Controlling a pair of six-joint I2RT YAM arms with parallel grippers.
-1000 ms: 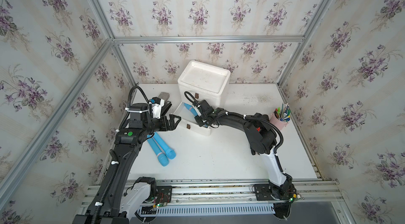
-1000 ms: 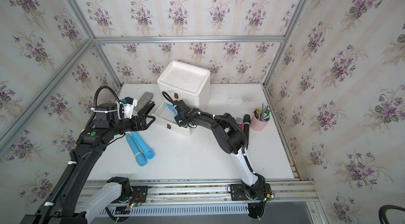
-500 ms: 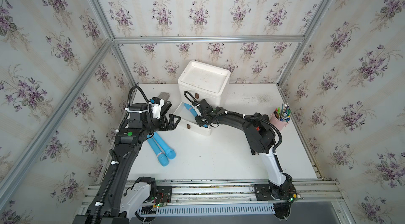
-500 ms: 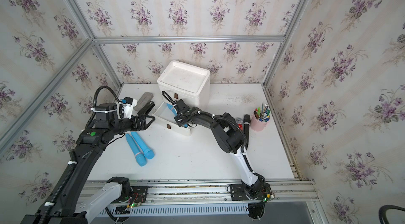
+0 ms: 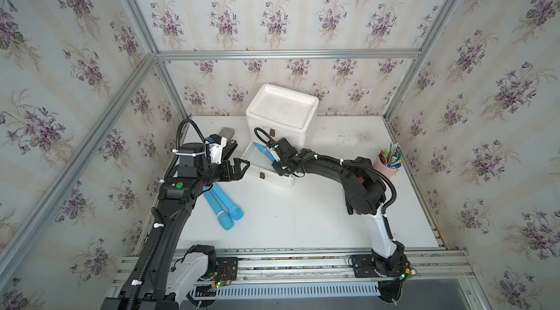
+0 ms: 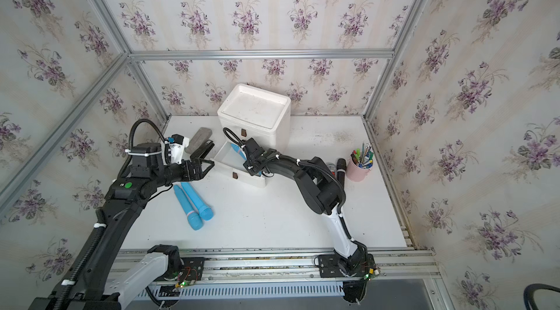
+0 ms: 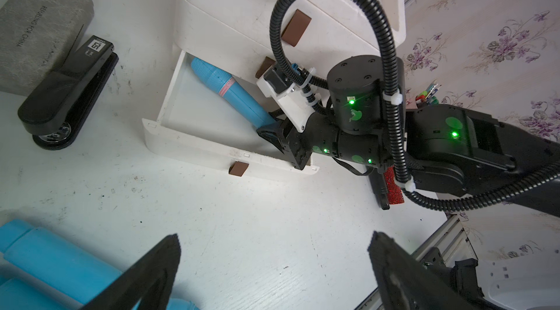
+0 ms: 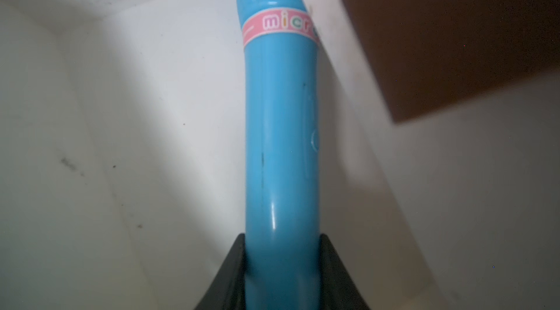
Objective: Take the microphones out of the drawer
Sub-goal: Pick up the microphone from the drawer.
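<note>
A blue microphone [image 7: 230, 93] with a pink band lies in the open white drawer [image 7: 188, 145], diagonally from its back left corner toward the front right. My right gripper [image 8: 282, 235] reaches into the drawer and is shut on the microphone [image 8: 281, 141] at its handle end, one finger on each side. In both top views the microphone [image 5: 263, 150] shows only partly beyond the right wrist. My left gripper [image 7: 274, 234] hovers open and empty over the table, just left of the drawer [image 5: 278, 179].
The white drawer cabinet [image 5: 281, 111] stands behind the drawer. Two more blue microphones [image 5: 225, 210] lie near the left arm. A black stapler [image 7: 69, 93] and a grey case [image 7: 39, 29] sit at the back left. A black microphone [image 6: 341, 169] lies beside a pink pen cup [image 5: 386, 166].
The right gripper's fingers have closed onto the microphone's handle inside the drawer. The left arm has stayed still.
</note>
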